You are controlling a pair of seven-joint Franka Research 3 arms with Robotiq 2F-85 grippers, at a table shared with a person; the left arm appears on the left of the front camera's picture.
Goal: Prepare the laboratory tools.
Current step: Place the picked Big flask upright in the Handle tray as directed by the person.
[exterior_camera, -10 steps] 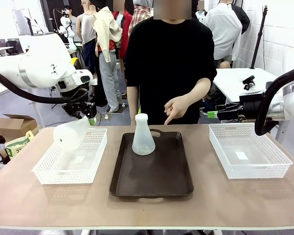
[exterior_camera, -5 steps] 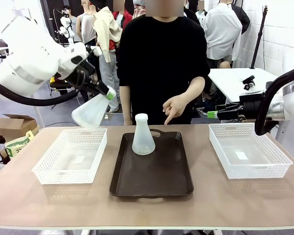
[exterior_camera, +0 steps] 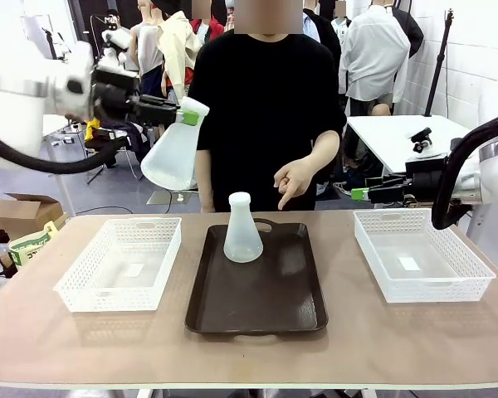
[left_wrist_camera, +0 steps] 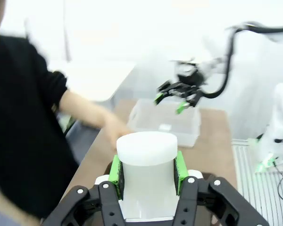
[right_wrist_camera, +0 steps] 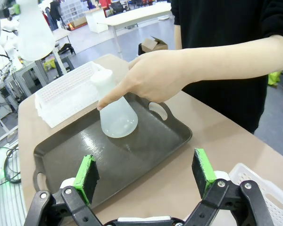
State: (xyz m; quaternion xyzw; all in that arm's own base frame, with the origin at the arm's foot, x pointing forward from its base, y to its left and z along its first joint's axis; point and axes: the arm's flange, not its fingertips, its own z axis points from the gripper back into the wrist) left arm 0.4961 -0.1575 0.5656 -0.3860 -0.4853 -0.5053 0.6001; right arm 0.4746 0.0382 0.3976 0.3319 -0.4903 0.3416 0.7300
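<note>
Jaws of the left gripper clamped on the neck of one flask, upper left of frame; right gripper jaws wide apart, empty. One of two flasks, the second flask, stands on the single tray, centre, person's hand pointing above; two baskets on the counter hold none; placement remains

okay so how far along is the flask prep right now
Looks done so far: one flask stands upright on the dark tray. In hand: the left gripper clamps the other flask by its neck, tilted, high above the table. Left: setting it down, probably where the person's hand points.
</note>
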